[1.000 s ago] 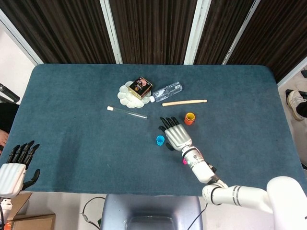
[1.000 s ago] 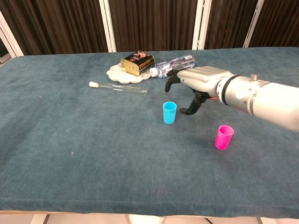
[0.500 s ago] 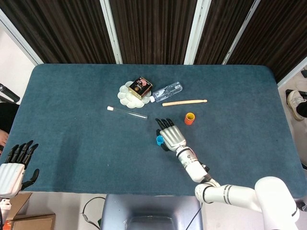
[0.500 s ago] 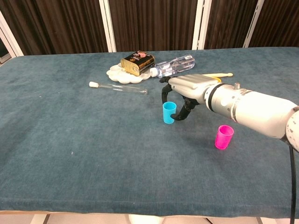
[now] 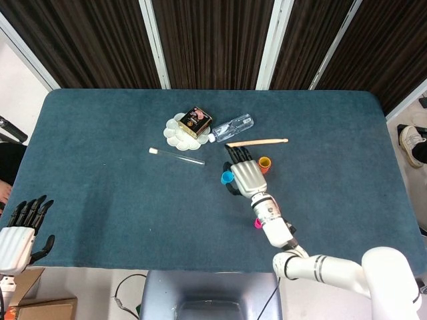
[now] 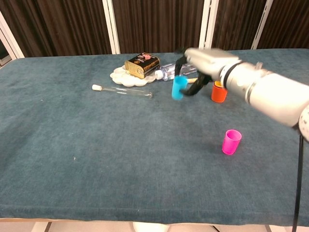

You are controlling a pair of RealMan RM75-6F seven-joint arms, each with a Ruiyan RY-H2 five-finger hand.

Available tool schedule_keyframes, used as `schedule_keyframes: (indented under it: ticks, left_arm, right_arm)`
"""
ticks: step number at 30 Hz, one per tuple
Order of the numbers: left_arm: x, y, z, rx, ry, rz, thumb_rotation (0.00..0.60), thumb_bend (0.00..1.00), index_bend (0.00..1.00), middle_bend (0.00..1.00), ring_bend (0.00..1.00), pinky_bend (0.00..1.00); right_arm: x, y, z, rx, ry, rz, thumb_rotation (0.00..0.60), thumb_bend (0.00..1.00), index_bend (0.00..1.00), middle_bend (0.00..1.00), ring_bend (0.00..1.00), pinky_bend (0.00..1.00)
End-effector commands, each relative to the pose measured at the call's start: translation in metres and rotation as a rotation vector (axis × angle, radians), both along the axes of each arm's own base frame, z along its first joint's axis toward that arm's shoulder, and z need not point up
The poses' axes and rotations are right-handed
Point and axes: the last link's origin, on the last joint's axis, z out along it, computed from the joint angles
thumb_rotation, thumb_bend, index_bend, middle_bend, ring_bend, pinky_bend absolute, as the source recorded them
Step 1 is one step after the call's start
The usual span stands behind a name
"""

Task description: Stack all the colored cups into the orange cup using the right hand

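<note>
right robot hand (image 6: 195,72) is clamped on the blue cup (image 6: 179,87), lifted off the tabletop (image 6: 96,145) beside the orange cup (image 6: 219,93), likely for stacking; left robot hand (image 5: 20,237) rests spread.

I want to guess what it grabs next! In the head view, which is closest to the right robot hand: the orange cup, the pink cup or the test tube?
From the right robot hand, which holds the blue cup:
1. Orange cup, right beside it.
2. Pink cup, down by the forearm.
3. Test tube, out to the left.
</note>
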Motion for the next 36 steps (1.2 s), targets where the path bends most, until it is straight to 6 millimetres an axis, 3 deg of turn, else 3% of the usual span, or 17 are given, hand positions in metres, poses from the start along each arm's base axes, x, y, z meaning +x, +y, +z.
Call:
schedule_keyframes:
  ticks: [1, 6, 11, 28, 33, 36]
  left_arm:
    - [0.000, 0.000, 0.000, 0.000, 0.001, 0.000, 0.600, 0.42, 0.00, 0.00, 0.00, 0.06]
    - [0.001, 0.000, -0.003, -0.008, 0.005, -0.001, 0.600, 0.42, 0.00, 0.00, 0.00, 0.06]
    - [0.001, 0.001, -0.005, -0.013, 0.010, 0.001, 0.600, 0.42, 0.00, 0.00, 0.00, 0.06]
    - [0.001, 0.002, -0.006, -0.016, 0.013, 0.005, 0.600, 0.42, 0.00, 0.00, 0.00, 0.06]
    - [0.001, 0.002, -0.006, -0.017, 0.014, 0.006, 0.600, 0.42, 0.00, 0.00, 0.00, 0.06]
    - [0.001, 0.002, -0.006, -0.016, 0.014, 0.007, 0.600, 0.42, 0.00, 0.00, 0.00, 0.06]
  right_arm:
    - [-0.008, -0.014, 0.024, -0.100, 0.006, -0.024, 0.600, 0.47, 0.65, 0.06, 0.00, 0.00]
    - [-0.034, -0.029, 0.038, -0.150, 0.085, -0.107, 0.600, 0.47, 0.65, 0.06, 0.00, 0.00]
    - [-0.052, -0.035, 0.036, -0.139, 0.122, -0.169, 0.600, 0.47, 0.65, 0.06, 0.00, 0.00]
    - [-0.064, -0.038, 0.028, -0.137, 0.191, -0.182, 0.600, 0.47, 0.64, 0.06, 0.00, 0.00]
    - [-0.069, -0.037, 0.026, -0.124, 0.211, -0.194, 0.600, 0.47, 0.55, 0.07, 0.00, 0.00]
    - [-0.071, -0.034, 0.028, -0.111, 0.225, -0.190, 0.600, 0.47, 0.36, 0.03, 0.00, 0.00]
